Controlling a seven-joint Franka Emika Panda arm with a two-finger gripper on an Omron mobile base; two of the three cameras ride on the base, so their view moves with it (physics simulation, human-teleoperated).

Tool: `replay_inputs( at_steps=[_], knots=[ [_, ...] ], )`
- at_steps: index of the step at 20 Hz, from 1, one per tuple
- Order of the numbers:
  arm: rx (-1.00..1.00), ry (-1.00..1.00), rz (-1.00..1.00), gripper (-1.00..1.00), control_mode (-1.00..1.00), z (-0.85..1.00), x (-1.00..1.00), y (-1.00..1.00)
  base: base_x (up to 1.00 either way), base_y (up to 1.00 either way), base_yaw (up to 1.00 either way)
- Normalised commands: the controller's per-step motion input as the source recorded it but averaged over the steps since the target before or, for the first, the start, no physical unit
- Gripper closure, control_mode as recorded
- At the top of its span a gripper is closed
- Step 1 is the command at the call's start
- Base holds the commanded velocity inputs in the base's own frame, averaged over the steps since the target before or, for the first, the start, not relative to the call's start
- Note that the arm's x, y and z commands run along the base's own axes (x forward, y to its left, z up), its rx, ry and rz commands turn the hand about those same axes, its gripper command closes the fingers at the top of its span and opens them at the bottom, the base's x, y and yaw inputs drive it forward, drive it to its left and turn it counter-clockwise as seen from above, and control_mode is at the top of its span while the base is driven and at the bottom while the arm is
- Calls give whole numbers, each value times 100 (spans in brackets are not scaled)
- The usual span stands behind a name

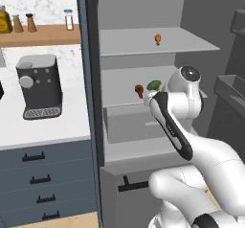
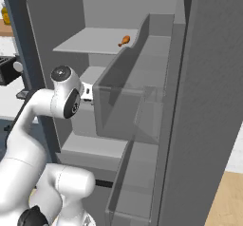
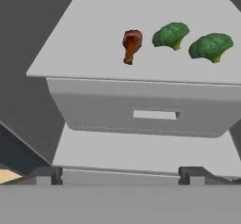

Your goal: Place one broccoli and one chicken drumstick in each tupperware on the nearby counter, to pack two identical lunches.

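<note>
Grey fridge shelves [image 3: 94, 53] held the food: a reddish-brown chicken drumstick [image 3: 131, 44] lay near the middle shelf's centre, with two bumpy green broccoli [image 3: 170, 35] florets toward its right edge, the second [image 3: 211, 46] just beside the first. An orange drumstick [image 1: 157, 39] sat on the upper shelf. The jaws [image 3: 120, 173] stood spread wide, holding nothing, above the drawer [image 3: 155, 115]. The arm [image 1: 172, 126] reached forward into the fridge, hand tilted down.

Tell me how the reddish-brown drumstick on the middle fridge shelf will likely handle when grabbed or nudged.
The reddish-brown drumstick lies flat on the middle shelf, so it probably won't tip. Its bulbous end and thin bone suggest a nudge would swing it round rather than slide it straight. It looks stiff and small, likely light; gripping the thick end seems safer than the narrow bone.
</note>
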Motion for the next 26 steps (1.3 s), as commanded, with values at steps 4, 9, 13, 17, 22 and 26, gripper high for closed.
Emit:
replay_inputs(
  at_steps=[4, 9, 13, 17, 22, 26],
  knots=[
    [0, 0, 0, -100, -100, 0, 36, -2, 0, 0, 0],
    [1, 0, 0, -100, -100, 0, 64, 0, 0, 0, 0],
    [1, 0, -2, -100, -100, 0, 67, 0, 0, 0, 0],
    [0, 1, -2, -100, -100, -6, 57, 0, 0, 0, 0],
    [0, 0, -1, -100, -100, -10, 46, 0, 0, 0, 0],
    [0, 2, 0, -100, -100, -7, 37, 0, 0, 0, 0]
  ],
)
